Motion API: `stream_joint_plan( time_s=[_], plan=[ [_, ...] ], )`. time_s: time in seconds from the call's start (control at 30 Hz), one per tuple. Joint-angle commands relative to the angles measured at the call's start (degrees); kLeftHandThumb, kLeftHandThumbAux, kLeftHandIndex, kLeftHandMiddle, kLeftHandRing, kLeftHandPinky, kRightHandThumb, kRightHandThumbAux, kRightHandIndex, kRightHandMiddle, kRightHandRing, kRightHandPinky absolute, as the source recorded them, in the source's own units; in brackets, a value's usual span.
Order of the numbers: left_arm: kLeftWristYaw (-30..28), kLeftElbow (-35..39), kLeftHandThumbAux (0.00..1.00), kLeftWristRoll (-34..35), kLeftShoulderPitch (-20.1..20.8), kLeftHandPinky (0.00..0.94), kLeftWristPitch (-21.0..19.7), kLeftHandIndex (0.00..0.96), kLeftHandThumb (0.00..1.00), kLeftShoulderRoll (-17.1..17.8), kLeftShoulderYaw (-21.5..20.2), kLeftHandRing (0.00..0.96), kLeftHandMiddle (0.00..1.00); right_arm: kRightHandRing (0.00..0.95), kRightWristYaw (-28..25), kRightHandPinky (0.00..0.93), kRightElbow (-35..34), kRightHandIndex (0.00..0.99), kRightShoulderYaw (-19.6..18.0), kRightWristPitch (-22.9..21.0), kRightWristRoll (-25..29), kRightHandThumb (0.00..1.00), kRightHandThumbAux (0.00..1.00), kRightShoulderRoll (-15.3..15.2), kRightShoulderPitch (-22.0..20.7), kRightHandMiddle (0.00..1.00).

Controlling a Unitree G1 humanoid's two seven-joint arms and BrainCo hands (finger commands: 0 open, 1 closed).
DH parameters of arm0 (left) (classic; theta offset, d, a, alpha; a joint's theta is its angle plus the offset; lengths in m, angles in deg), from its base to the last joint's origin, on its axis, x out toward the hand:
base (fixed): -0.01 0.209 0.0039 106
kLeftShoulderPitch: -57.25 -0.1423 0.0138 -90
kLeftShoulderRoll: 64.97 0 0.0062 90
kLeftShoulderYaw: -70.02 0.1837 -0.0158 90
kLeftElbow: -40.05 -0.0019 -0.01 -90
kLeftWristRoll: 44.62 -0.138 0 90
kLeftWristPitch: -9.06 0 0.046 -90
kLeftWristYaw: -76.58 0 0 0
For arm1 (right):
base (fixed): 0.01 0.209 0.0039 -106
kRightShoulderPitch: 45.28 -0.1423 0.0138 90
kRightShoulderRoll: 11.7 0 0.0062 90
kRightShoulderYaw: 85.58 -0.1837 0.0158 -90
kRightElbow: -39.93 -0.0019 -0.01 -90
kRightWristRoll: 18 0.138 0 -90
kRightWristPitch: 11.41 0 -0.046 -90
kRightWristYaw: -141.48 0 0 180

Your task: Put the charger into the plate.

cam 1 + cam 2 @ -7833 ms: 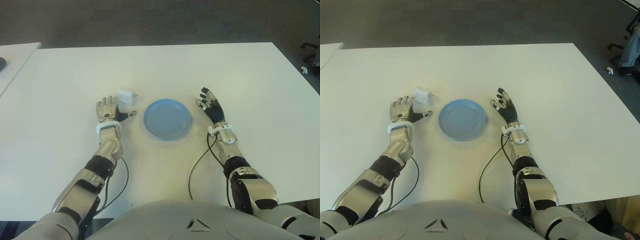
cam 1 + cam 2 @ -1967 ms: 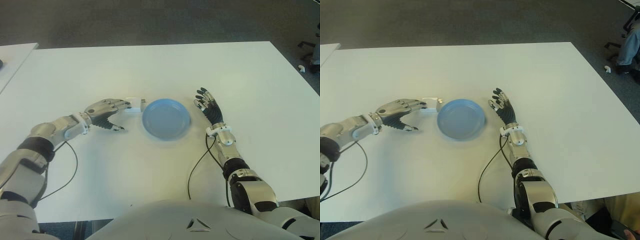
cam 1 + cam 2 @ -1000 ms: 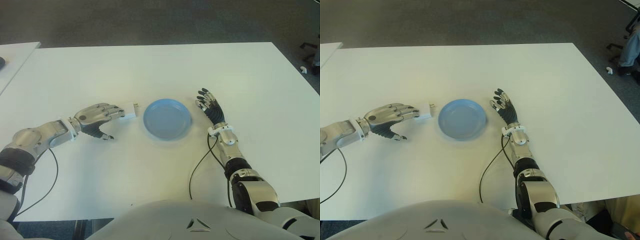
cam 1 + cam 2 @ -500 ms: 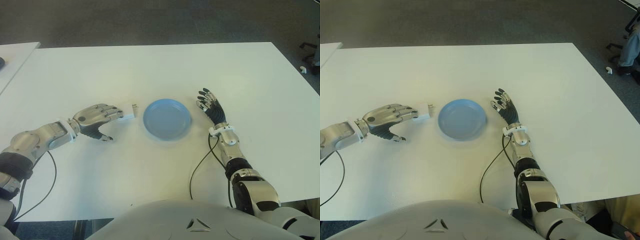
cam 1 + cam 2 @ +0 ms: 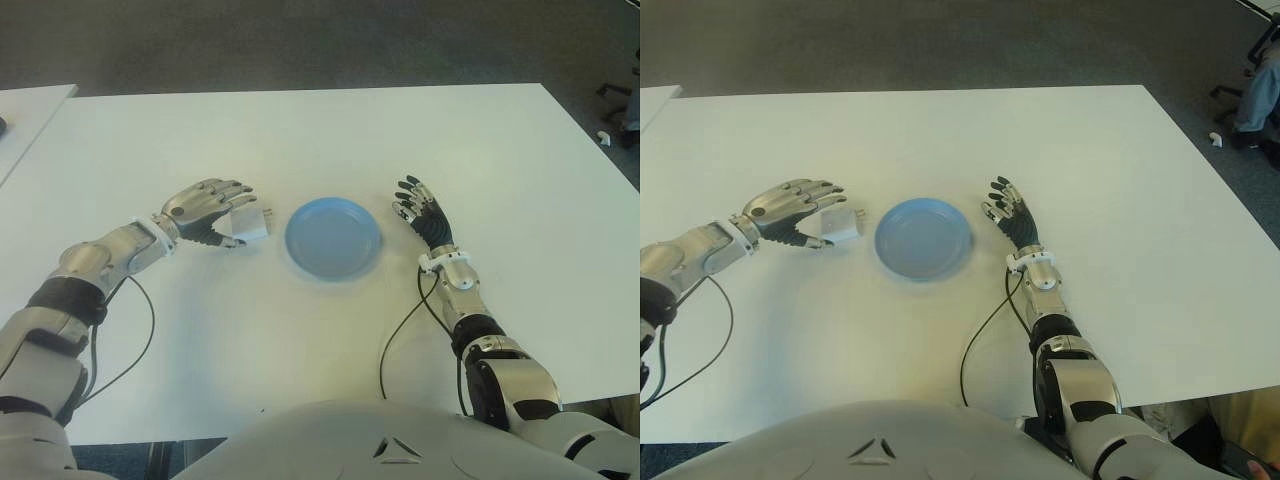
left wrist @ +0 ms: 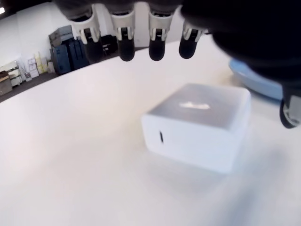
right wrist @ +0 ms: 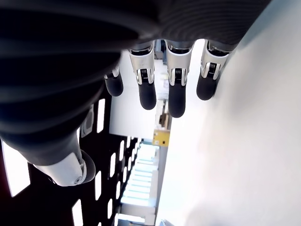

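Left hand point(image 5: 208, 205) arched over the white charger point(image 5: 247, 223), fingers spread, not gripping; charger on the desk point(image 5: 300, 140) just left of the blue plate point(image 5: 333, 240); right hand point(image 5: 422, 212) open beside the plate's right.

The white, boxy charger point(image 5: 249, 223) lay flat just left of the empty round blue plate point(image 5: 333, 240).
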Motion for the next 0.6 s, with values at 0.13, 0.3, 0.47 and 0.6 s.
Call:
stream_joint_plan(
  time_s=[0.13,0.3,0.47,0.6],
  plan=[
    [3.09,-2.17,0.257,-0.70,0.27,0.000,-2.58,0.000,0.132,-2.81,0.90,0.000,0.000,0.175,0.69,0.091,2.05,0.000,0.14,-0.90,-0.43,0.092,0.633,0.14,1.44,0.159],
    [5.32,-1.44,0.243,-0.51,-0.07,0.000,-6.28,0.000,0.146,-4.62,0.29,0.000,0.000,0.180,0.82,0.105,1.99,0.000,0.15,-1.17,-0.31,0.096,0.620,0.22,1.46,0.164],
    [6.40,-1.15,0.231,-0.31,-0.17,0.000,-9.06,0.000,0.147,-5.62,0.20,0.000,0.000,0.181,0.77,0.092,1.99,0.000,0.22,-0.90,-0.28,0.096,0.610,0.32,1.52,0.167],
    [6.44,-0.86,0.218,-0.42,0.11,0.000,-11.69,0.000,0.147,-6.45,0.25,0.000,0.000,0.178,0.92,0.090,1.99,0.000,0.38,-0.51,-0.47,0.094,0.603,0.38,1.53,0.165]
  ],
)
